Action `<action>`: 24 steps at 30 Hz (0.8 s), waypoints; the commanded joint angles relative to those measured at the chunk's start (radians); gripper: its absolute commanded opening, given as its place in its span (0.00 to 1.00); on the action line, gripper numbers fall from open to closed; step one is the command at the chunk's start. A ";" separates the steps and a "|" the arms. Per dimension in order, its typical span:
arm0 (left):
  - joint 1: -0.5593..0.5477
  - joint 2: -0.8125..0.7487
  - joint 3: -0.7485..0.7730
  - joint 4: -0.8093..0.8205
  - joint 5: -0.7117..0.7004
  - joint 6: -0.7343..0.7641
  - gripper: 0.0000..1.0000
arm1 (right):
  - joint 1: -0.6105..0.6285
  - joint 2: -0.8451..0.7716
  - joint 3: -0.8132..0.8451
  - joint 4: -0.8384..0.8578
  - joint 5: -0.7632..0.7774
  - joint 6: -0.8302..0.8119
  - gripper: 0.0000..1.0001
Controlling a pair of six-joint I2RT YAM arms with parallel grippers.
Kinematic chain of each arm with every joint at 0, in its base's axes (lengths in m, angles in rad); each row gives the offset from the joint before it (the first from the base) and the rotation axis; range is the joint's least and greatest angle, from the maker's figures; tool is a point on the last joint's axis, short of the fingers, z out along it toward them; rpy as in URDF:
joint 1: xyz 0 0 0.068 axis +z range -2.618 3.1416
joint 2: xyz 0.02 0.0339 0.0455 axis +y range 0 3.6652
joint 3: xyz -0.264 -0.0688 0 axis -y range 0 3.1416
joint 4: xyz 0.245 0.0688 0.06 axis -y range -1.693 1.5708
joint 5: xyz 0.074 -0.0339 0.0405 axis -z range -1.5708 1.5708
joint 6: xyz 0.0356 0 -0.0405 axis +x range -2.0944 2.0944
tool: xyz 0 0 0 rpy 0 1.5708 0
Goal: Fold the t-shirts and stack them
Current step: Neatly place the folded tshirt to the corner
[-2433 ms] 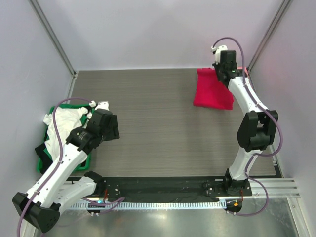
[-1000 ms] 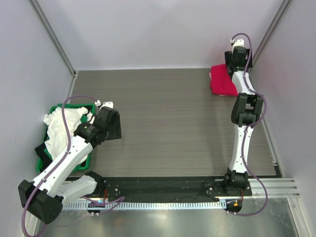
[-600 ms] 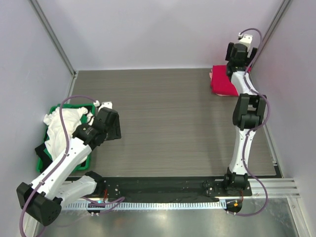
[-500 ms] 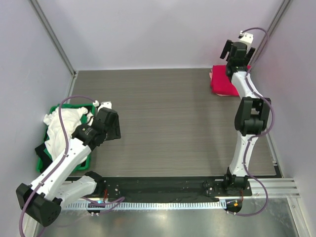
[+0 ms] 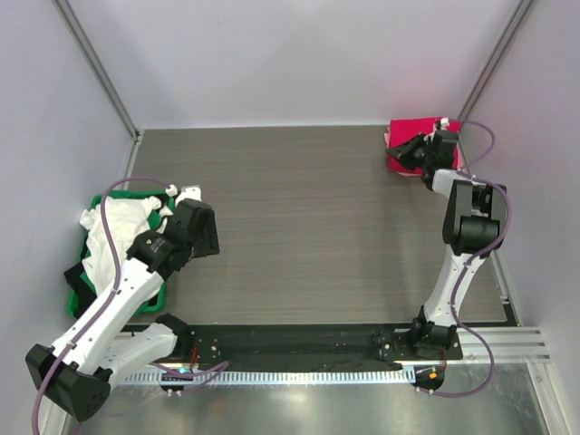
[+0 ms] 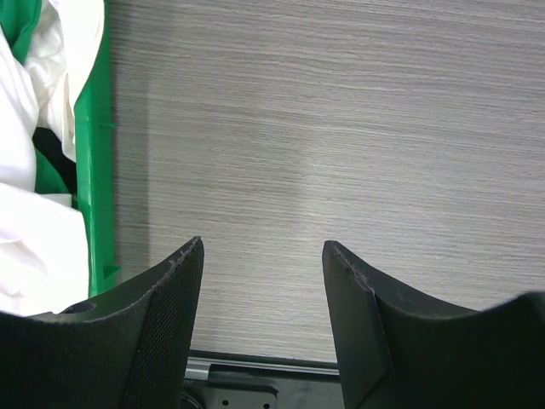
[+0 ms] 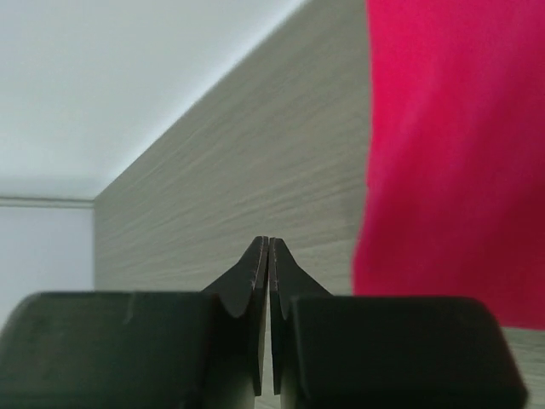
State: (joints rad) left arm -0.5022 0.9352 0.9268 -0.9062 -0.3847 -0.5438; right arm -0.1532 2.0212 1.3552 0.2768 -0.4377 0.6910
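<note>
The crimson-red t-shirt (image 5: 405, 134) lies folded in the table's far right corner; it also fills the right of the right wrist view (image 7: 451, 153). A pale pink edge shows at its left side. My right gripper (image 5: 401, 156) is above the red shirt with its fingertips at the left edge, pointing left. It is shut and holds nothing (image 7: 269, 243). The white t-shirt (image 5: 113, 227) lies bunched in the green crate (image 5: 162, 297) at the left, and shows in the left wrist view (image 6: 34, 128). My left gripper (image 5: 201, 237) hovers just right of the crate, open and empty (image 6: 262, 256).
The green crate's wall (image 6: 92, 170) runs along the left of the left wrist view. A black cloth (image 5: 77, 277) hangs over the crate's near left side. Grey walls enclose the table, with metal posts in the far corners. A black rail (image 5: 299, 340) spans the near edge.
My right arm pushed the red shirt into the far right corner, rose above it, then came down with the gripper pointing left. My left arm has barely moved.
</note>
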 commanded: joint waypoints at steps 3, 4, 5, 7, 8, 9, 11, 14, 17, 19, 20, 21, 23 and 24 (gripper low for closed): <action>-0.007 -0.010 0.000 0.003 -0.029 -0.013 0.59 | -0.037 0.120 -0.025 0.372 -0.245 0.275 0.06; -0.007 -0.007 0.000 0.003 -0.029 -0.013 0.59 | -0.040 0.144 -0.019 0.377 -0.251 0.283 0.06; -0.006 -0.004 0.000 0.003 -0.031 -0.013 0.59 | -0.043 0.183 -0.016 0.392 -0.254 0.298 0.06; -0.006 0.004 0.001 0.001 -0.034 -0.015 0.59 | -0.052 0.223 -0.016 0.436 -0.253 0.314 0.06; -0.006 0.004 0.001 0.000 -0.034 -0.015 0.59 | -0.065 0.267 -0.011 0.453 -0.257 0.323 0.06; -0.007 0.007 0.001 0.000 -0.034 -0.015 0.59 | -0.069 0.287 0.005 0.472 -0.268 0.355 0.06; -0.006 0.011 0.001 0.000 -0.034 -0.015 0.59 | -0.078 0.324 0.030 0.486 -0.282 0.372 0.05; -0.007 0.020 0.003 -0.003 -0.040 -0.016 0.59 | -0.078 0.332 0.054 0.490 -0.300 0.372 0.05; -0.007 0.020 0.003 -0.007 -0.046 -0.019 0.59 | -0.078 0.310 0.102 0.536 -0.354 0.427 0.06; -0.006 0.011 0.003 -0.005 -0.046 -0.019 0.60 | -0.072 0.259 0.116 0.593 -0.375 0.513 0.18; -0.006 0.005 0.003 -0.007 -0.045 -0.019 0.60 | -0.068 0.228 0.117 0.601 -0.381 0.533 0.28; -0.007 -0.002 0.003 -0.003 -0.045 -0.018 0.60 | -0.060 0.200 0.128 0.590 -0.387 0.538 0.36; -0.006 -0.012 0.000 0.000 -0.040 -0.018 0.61 | -0.028 0.081 0.136 0.451 -0.391 0.471 0.47; -0.007 -0.018 0.000 0.004 -0.036 -0.016 0.61 | -0.011 0.039 0.148 0.274 -0.386 0.423 0.50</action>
State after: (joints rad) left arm -0.5049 0.9485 0.9268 -0.9108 -0.4007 -0.5472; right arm -0.2119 2.2795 1.4315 0.7013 -0.7784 1.1530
